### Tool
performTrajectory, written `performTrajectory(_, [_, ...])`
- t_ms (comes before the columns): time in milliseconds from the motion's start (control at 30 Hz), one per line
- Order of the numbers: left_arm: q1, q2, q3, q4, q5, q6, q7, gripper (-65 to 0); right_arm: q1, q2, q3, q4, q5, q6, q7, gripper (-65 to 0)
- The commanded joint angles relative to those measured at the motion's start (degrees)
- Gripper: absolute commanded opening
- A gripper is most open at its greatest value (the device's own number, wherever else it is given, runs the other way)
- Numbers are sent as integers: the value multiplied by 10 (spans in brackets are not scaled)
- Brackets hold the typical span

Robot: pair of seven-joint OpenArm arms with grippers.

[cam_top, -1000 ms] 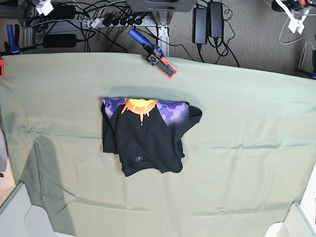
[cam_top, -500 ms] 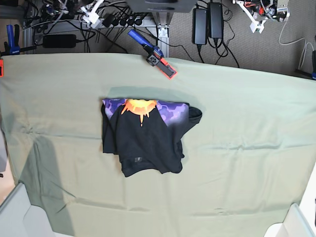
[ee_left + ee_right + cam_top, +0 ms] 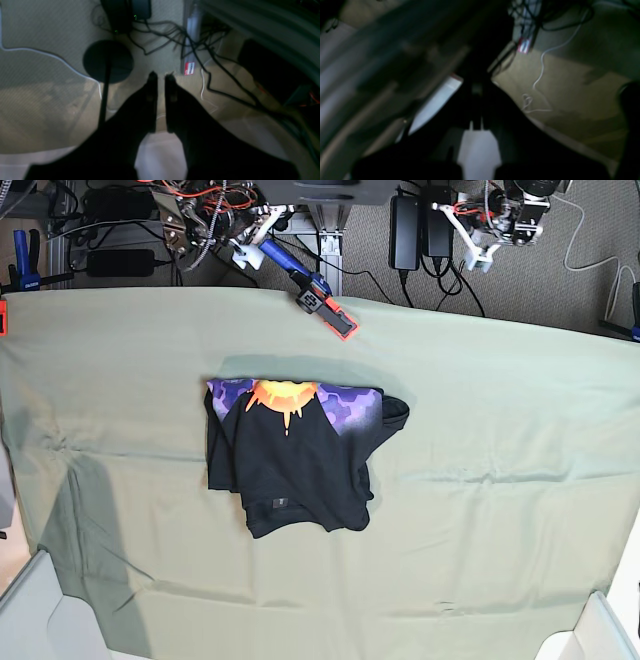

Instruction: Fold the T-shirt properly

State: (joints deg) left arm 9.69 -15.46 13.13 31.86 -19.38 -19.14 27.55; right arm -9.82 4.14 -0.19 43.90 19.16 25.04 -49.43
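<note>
the left gripper, two dark fingers seen from its wrist camera, has its jaws drawn nearly together with only a thin slit of floor showing between them, and nothing sits in that slit. the right gripper is a blurred dark shape in its own wrist view, its jaws pressed fully together and likewise holding nothing. out beyond both sets of jaws lie only grey carpet, black cables and a white cable on the floor, so neither tool is over the work. in the base view both arms are up past the far edge of the pale green table cloth, the right gripper near the blue and orange clamp and the left gripper near the black power bricks. the large black cotton t-shirt with a purple, orange and yellow print lies well apart from both, nearer the middle of the cloth, gathered into a compact, roughly square bundle with the print strip along its far edge and a sleeve lump poking out toward the left arm's side. judging by this, the folding is not yet done and the arms are moving down and inward; it would still call for a reach back down to tuck that stray sleeve and square the ragged near edge.
</note>
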Motion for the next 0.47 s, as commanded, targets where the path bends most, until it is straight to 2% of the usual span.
performTrajectory(0, [0, -3, 5, 2, -1, 5, 0, -592, -2, -2, 1, 3, -15, -20, -2, -650])
performTrajectory(67, [0, 6, 12, 2, -1, 5, 0, -592, -2, -2, 1, 3, -43, -35, 13, -650])
performTrajectory(167, [2, 12, 12, 2, -1, 5, 0, -592, -2, 2, 1, -2, -63, -41, 19, -650])
performTrajectory(433, [1, 12, 12, 1, -1, 5, -6, -592, -12, 3, 1, -13, -63, -41, 37, -650])
